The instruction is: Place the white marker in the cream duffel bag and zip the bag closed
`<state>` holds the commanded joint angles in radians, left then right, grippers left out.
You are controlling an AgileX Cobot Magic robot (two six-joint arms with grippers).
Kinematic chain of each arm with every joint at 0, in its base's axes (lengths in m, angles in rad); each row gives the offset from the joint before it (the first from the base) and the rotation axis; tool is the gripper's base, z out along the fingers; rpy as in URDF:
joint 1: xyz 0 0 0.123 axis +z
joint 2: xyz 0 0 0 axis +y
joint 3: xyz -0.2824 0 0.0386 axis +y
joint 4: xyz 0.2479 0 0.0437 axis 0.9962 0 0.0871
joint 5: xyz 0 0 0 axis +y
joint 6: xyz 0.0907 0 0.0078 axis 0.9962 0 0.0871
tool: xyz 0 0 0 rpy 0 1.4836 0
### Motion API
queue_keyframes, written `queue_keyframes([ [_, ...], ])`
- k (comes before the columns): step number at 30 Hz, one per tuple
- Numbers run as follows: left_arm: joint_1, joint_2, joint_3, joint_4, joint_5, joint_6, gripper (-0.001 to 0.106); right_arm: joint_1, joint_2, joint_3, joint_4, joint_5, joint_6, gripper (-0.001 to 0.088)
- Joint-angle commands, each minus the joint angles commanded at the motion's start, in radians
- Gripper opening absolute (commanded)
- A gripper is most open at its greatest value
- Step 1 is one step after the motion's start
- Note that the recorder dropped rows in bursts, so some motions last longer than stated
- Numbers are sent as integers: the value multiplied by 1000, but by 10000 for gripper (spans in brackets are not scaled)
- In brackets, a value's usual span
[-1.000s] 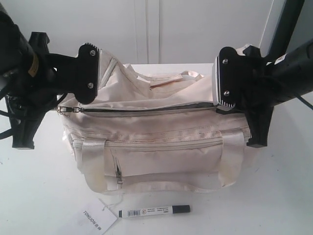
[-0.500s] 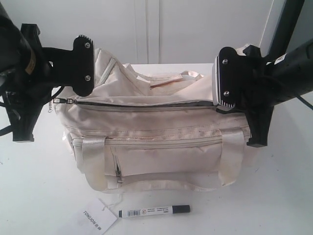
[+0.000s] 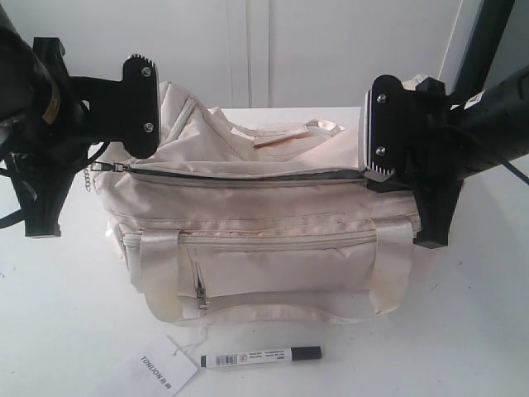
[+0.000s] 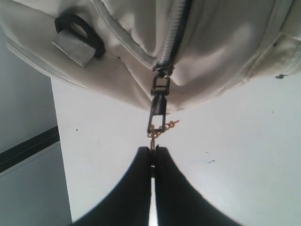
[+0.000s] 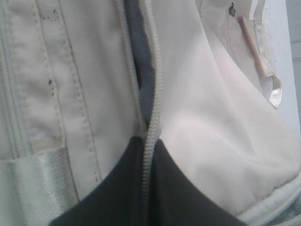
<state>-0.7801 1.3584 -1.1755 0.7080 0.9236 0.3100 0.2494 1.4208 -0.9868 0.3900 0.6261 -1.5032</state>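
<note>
Exterior view: the cream duffel bag [image 3: 264, 240] sits in the middle of the white table [image 3: 471, 331], its long side facing the camera, with my two arms at its ends. Its top zipper [image 3: 248, 178] runs across from end to end and gapes in a narrow slit that shows dark lining. The white marker [image 3: 261, 356] is not in the bag. It lies flat on the table just in front of it, dark cap toward the right, apart from the fabric. Its other end almost meets the paper tag printed "TONLION" [image 3: 162, 370].

Left wrist view: my left gripper [image 4: 152, 151] is clenched, the fingertips pressed together on a small gold chain [image 4: 160, 129] that hangs from the black zipper pull [image 4: 157, 108]. The pull stretches straight from the slider [image 4: 162, 70] toward my fingers. A black ring [image 4: 80, 28] on a grey tab sits on the end of the bag beside the zipper.

Right wrist view: my right gripper [image 5: 146, 141] is clamped on the other end of the bag, pinching the zipper tape [image 5: 153, 94] between its dark fingers. Just past the tips, the two sides of the zipper part over grey lining.
</note>
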Motion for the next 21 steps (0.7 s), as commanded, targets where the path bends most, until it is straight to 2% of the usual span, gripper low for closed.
queue_keyframes([
  [3, 0, 0, 0, 0, -17, -26, 0, 0, 0, 0, 5, 0, 2, 44],
  [10, 0, -1, 0, -5, -67, -133, 0, 0, 0, 0, 21, -2, 6, 246],
  [21, 12, -9, 0, -120, -129, -116, 0, 0, 0, 0, 60, 0, 35, 441],
])
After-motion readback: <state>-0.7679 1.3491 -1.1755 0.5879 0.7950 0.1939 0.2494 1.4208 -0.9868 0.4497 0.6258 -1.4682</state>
